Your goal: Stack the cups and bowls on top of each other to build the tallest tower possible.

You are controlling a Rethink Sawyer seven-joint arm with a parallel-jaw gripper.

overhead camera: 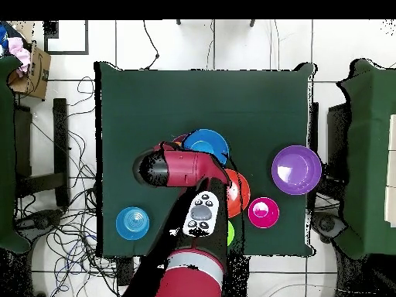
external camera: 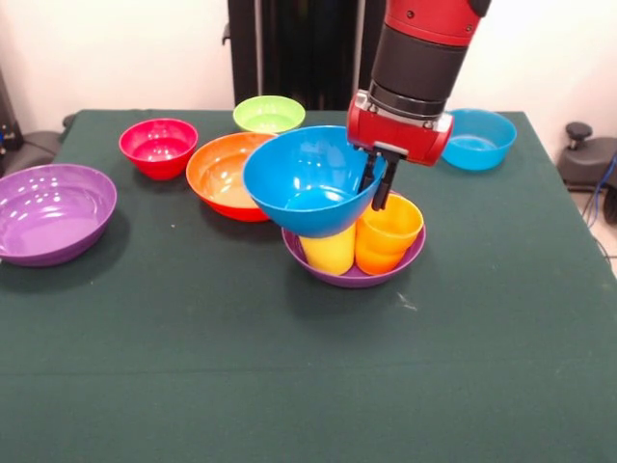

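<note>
My gripper (external camera: 378, 188) is shut on the right rim of the large blue bowl (external camera: 307, 178), one finger inside and one outside. The bowl is tilted and sits just over the yellow cup (external camera: 330, 253); I cannot tell if it rests on it. The yellow cup and the orange cup (external camera: 388, 234) stand side by side in a large purple bowl (external camera: 352, 278) at mid-table. In the overhead view the blue bowl (overhead camera: 206, 147) shows beside my arm (overhead camera: 182, 168), which hides the gripper and the cups.
A second large purple bowl (external camera: 53, 212) sits at the left edge. Behind the pile are the large orange bowl (external camera: 220, 176), the small red bowl (external camera: 158, 147) and the small light green bowl (external camera: 269, 114). A small blue bowl (external camera: 479, 138) sits at the far right.
</note>
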